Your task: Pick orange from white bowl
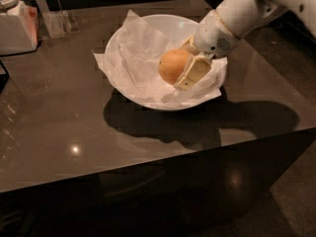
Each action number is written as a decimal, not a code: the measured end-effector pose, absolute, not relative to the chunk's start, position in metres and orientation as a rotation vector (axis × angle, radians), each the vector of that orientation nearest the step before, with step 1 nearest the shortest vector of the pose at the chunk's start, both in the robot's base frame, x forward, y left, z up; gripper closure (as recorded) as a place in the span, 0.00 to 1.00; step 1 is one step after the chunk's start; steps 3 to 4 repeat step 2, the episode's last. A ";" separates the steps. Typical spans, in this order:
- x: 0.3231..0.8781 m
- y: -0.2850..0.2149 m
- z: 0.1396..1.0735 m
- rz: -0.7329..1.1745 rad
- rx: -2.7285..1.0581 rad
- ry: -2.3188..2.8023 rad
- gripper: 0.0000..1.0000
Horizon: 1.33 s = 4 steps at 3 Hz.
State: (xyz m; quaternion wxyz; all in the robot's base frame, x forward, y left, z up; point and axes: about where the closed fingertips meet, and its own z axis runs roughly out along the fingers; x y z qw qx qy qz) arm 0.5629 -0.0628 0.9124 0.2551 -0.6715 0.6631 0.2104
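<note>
orange (172,65) sits clamped in the gripper (181,68), whose cream fingers (191,74) press against its sides. it is over the right half of the white bowl (106,51), above the crinkled paper lining (138,53). the white arm (242,14) reaches in from the upper right. the bowl rests on a dark glossy table (59,122).

We see a dark, glossy table (59,112) with small light glints on its top and front, and the gripper (181,65) above its far right part. A white lidded container (15,31) and a clear holder (54,22) stand at its far left corner. Dim floor (296,201) lies beyond its right edge.
</note>
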 end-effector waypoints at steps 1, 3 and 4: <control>0.525 -0.083 0.958 0.475 -1.749 1.735 1.00; 0.482 -0.106 0.996 0.366 -1.664 1.722 1.00; 0.482 -0.106 0.996 0.366 -1.664 1.722 1.00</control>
